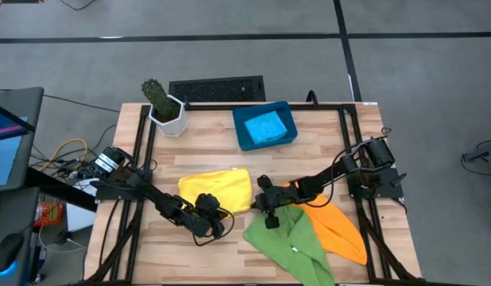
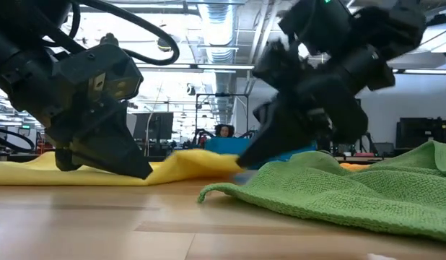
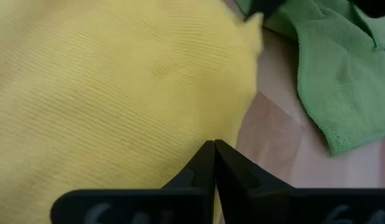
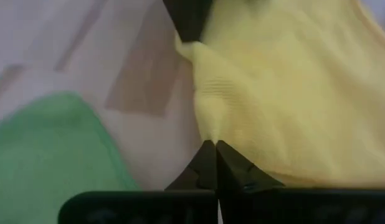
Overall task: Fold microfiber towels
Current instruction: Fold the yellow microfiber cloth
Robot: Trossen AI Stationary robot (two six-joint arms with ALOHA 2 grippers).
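**Both grippers pinch the yellow towel**

The yellow towel (image 1: pixel 216 189) lies on the wooden table (image 1: pixel 206 151) — green towel (image 1: pixel 289 242) and orange towel (image 1: pixel 333 226) to its right, blue towel (image 1: pixel 265 127) in the dark-blue tray (image 1: pixel 241 135). Left gripper (image 1: pixel 210 208) and right gripper (image 1: pixel 261 199) — fingers pressed together, each pinching the yellow towel's near edge.

in the high view, the green towel (image 1: pixel 293 238) is cut off by the bottom edge and covers part of the orange towel (image 1: pixel 341 230). the right gripper (image 1: pixel 265 208) hides the yellow towel (image 1: pixel 218 189) corner. in the low view, the blue tray (image 2: pixel 223 146) is mostly hidden.
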